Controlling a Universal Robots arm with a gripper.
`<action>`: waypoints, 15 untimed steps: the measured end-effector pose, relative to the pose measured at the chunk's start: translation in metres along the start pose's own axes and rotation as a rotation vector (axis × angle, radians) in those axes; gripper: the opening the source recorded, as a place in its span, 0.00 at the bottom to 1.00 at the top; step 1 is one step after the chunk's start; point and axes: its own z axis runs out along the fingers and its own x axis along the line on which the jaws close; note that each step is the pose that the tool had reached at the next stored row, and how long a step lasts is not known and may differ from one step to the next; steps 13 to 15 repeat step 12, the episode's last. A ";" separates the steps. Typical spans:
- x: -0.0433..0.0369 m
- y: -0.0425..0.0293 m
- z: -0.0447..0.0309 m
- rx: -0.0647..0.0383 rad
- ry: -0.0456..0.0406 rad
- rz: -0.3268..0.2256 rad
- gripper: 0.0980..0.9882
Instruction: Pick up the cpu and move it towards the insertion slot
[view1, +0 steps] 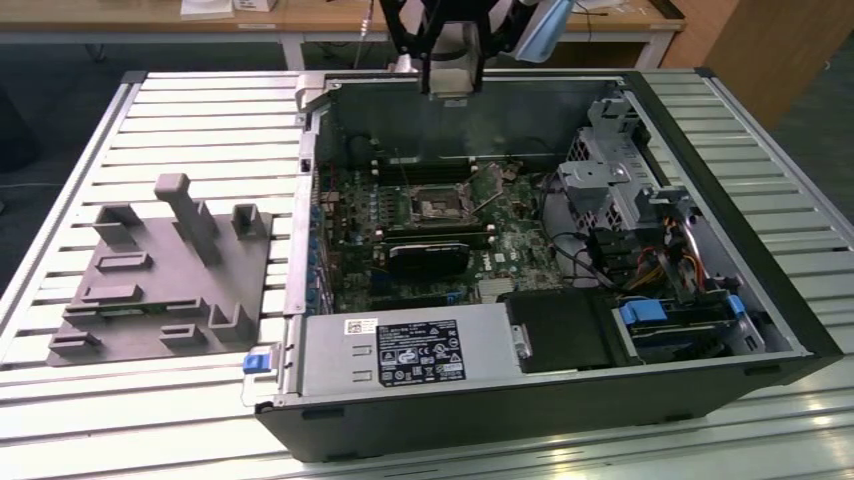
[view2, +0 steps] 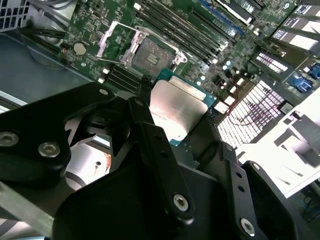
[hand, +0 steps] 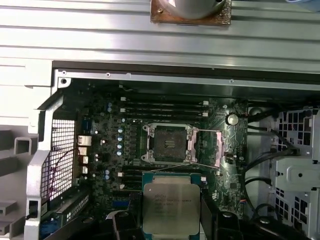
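Cpu is pinched flat between the fingers of the gripper, lifted above the motherboard. Relative to the cpu, the insertion slot is seen just beyond its leading edge, open, frame swung aside.

The arm hangs high, its pincer clamped with dark fingers drawn in.
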 end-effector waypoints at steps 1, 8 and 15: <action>-0.0011 0.0000 0.0000 0.000 -0.0003 0.000 0.50; -0.0053 -0.0001 0.0000 0.000 -0.0017 0.001 0.50; -0.0056 -0.0001 0.0000 0.000 -0.0017 0.001 0.50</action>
